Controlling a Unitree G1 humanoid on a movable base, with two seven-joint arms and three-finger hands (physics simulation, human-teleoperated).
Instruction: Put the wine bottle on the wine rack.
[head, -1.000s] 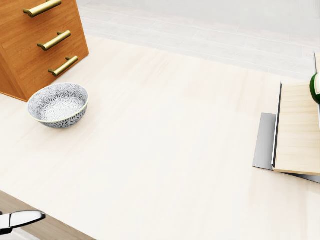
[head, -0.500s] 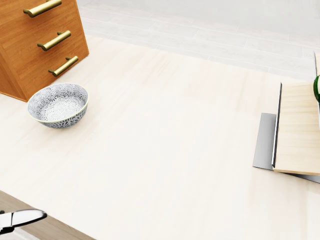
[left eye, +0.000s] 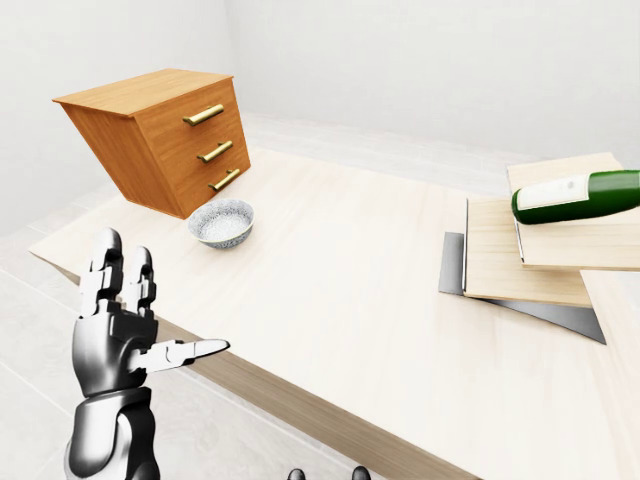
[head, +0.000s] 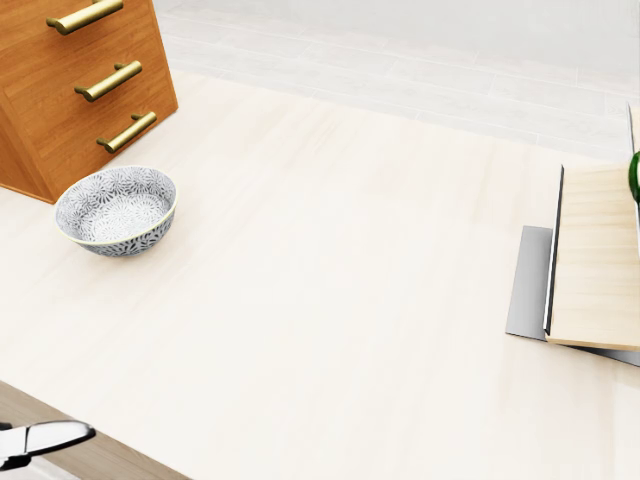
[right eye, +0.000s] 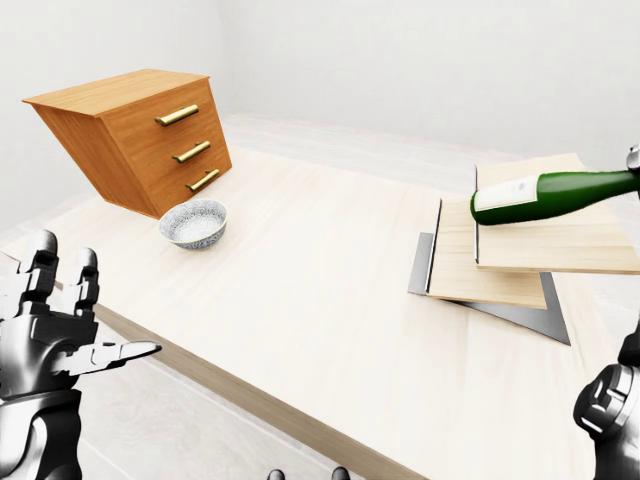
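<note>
The green wine bottle (right eye: 545, 195) with a white label hangs level in the air over the top step of the wine rack (right eye: 520, 255), a stack of pale wooden boards on a grey base. Its neck points right and runs out of the right-eye view. A grey bit of my right hand (right eye: 634, 158) shows there at the neck; most of the fingers are cut off by the edge. In the head view only a green sliver of the bottle (head: 635, 178) shows. My left hand (left eye: 160, 300) is open with fingers spread, low at the left, short of the table's near edge.
A tilted wooden drawer chest (left eye: 165, 135) with brass handles stands at the upper left of the pale table (left eye: 340, 290). A patterned bowl (left eye: 222, 221) sits right beside it. My right forearm (right eye: 610, 415) rises at the bottom right.
In the head view the bottle's green end has slid further right, so less of it shows. The left hand has barely moved.
</note>
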